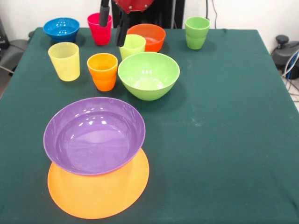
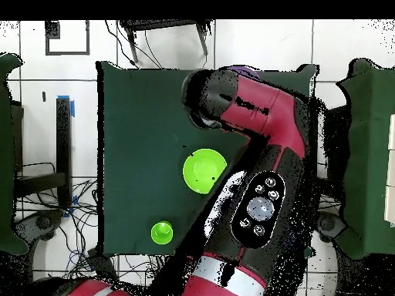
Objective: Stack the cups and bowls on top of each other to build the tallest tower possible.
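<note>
In the front view, the wide purple bowl (image 1: 93, 135) sits upright on the very large orange bowl (image 1: 99, 192) near the front left; this is the tower. Behind stand the lime green bowl (image 1: 148, 74), orange cup (image 1: 103, 71), yellow cup (image 1: 64, 60), lime green cup (image 1: 132, 45), small orange-red bowl (image 1: 149, 36), red cup (image 1: 99, 29), small blue bowl (image 1: 61, 29) and darker green cup (image 1: 197, 32). My gripper (image 1: 113, 21) hangs open and empty at the far edge, between the red cup and the lime green cup. In the overhead view only the lime green bowl (image 2: 204, 170), darker green cup (image 2: 162, 232) and an edge of the purple bowl show.
The dark green tablecloth (image 1: 224, 116) covers the table. The red arm (image 2: 258, 123) spans the table's right side in the overhead view and hides what lies under it. Cables and a black object (image 1: 285, 51) lie off the right edge.
</note>
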`<move>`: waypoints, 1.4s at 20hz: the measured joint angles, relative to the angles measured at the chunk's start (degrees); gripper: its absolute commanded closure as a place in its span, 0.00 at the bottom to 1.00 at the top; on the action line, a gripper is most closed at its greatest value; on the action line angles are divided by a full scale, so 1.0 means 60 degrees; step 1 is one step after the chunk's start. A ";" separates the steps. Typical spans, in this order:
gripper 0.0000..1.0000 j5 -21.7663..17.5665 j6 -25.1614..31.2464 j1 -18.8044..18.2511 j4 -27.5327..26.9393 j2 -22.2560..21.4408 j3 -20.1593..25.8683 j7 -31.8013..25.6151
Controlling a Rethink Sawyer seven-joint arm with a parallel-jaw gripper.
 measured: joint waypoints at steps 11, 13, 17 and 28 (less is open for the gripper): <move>0.00 -0.0401 -0.0570 -0.0277 0.0746 -0.0305 0.0491 0.0000; 0.00 -0.0450 -0.0572 -0.0291 0.0807 -0.0331 0.0569 0.0000; 0.00 -0.0570 -0.0574 -0.0306 0.0924 -0.0415 0.0764 0.0000; 0.00 -0.0803 -0.0758 -0.0307 0.1130 -0.0426 0.0955 0.0000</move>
